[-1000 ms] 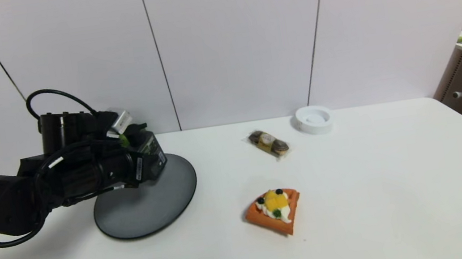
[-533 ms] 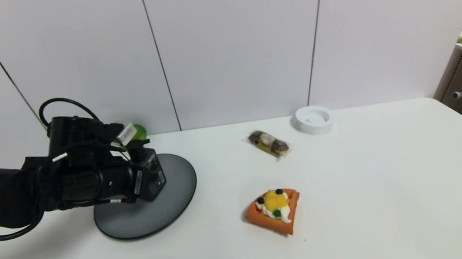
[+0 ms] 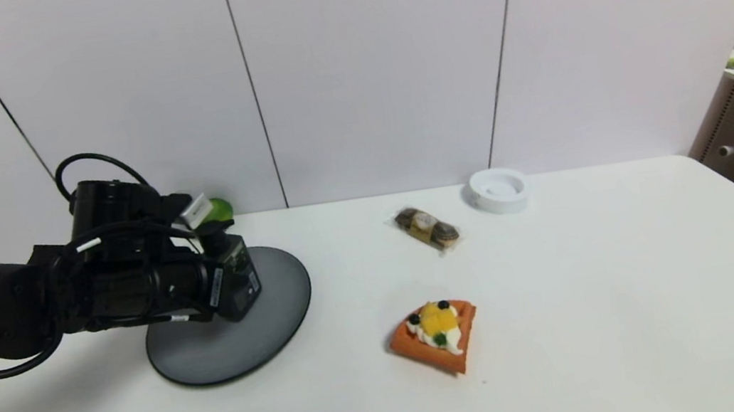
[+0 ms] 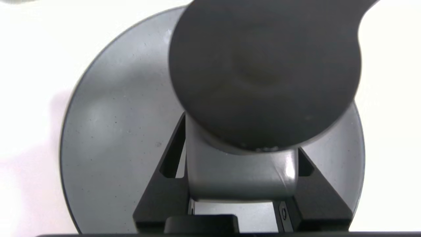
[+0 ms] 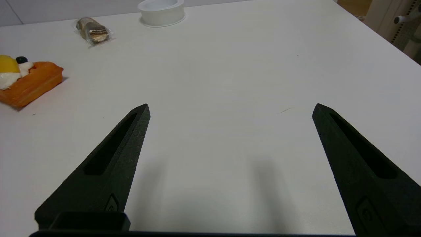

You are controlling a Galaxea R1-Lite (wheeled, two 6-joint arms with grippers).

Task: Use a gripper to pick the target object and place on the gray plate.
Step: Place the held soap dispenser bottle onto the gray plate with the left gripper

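My left gripper (image 3: 229,286) is shut on the dark gray pump bottle (image 3: 240,287), held upright low over the left part of the gray plate (image 3: 263,335). I cannot tell whether the bottle's base touches the plate. In the left wrist view the bottle (image 4: 240,174) sits between the black fingers (image 4: 161,194), its round black pump head (image 4: 263,72) fills the upper part, and the plate (image 4: 111,131) lies beneath. My right gripper (image 5: 230,108) is open and empty over bare table, out of the head view.
A green lime (image 3: 221,208) sits behind the left arm by the wall. An orange waffle slice (image 3: 437,336), a wrapped snack (image 3: 426,226) and a small white dish (image 3: 498,189) lie right of the plate on the white table (image 3: 605,316).
My left gripper has come down with the bottle toward the plate and shifted slightly left, uncovering the lime behind it. The plate has shifted a little.
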